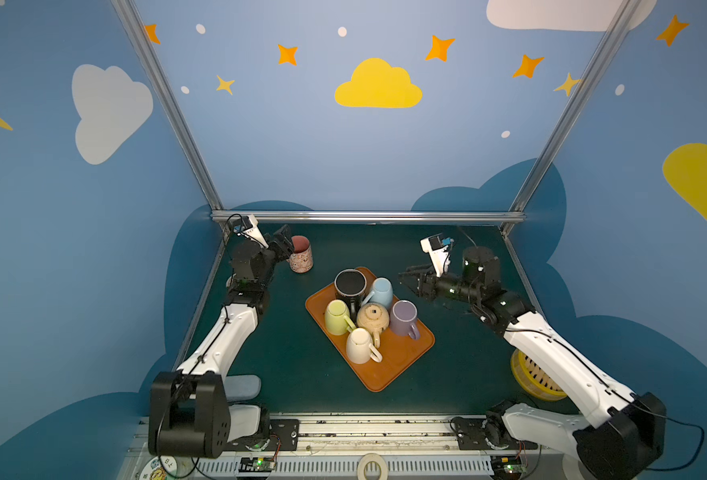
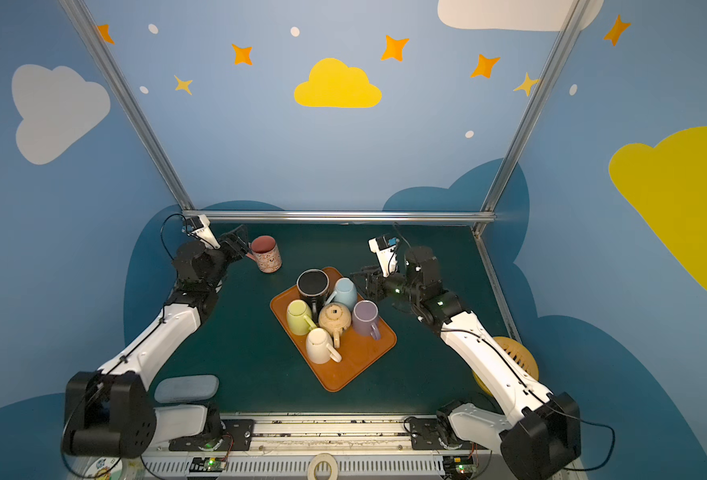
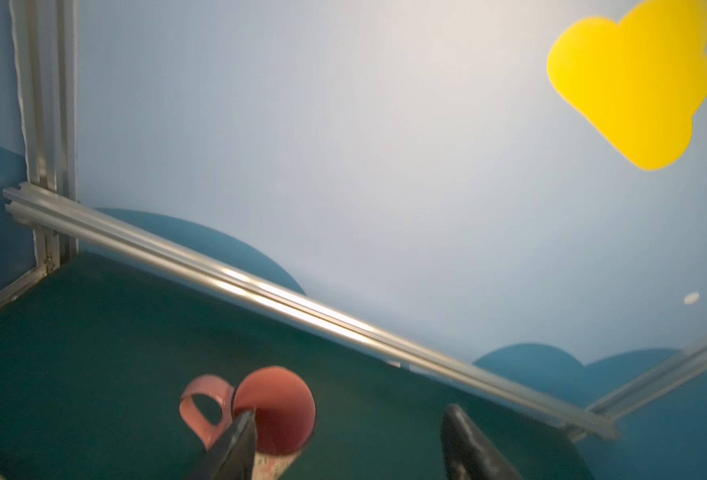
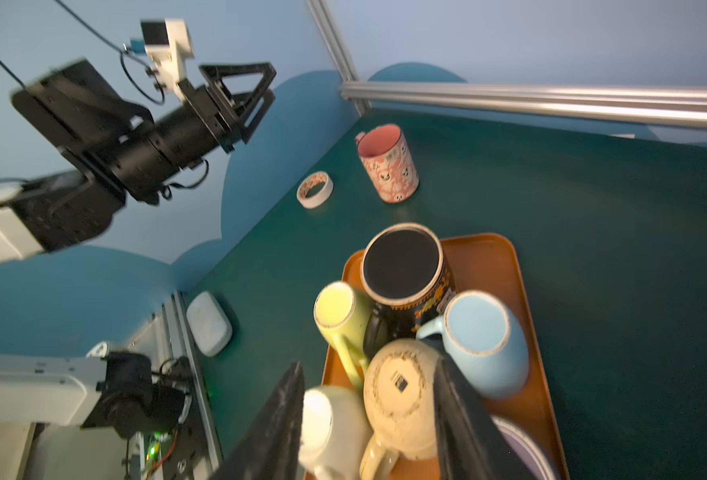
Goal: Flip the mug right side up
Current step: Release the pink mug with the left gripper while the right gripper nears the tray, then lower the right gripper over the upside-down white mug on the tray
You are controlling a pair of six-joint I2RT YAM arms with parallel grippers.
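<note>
Table (image 1: 343,245): dark green, enclosed by blue cloud-painted panels (image 1: 343,158) | pink mug (image 1: 300,254): set upright just beside left claw (image 1: 288,241), spread wide, empty | right claw (image 1: 406,276): parted, empty

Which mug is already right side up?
The pink patterned mug, standing alone on the table off the orange tray, mouth up. Everything on the tray sits bottom up.
</note>
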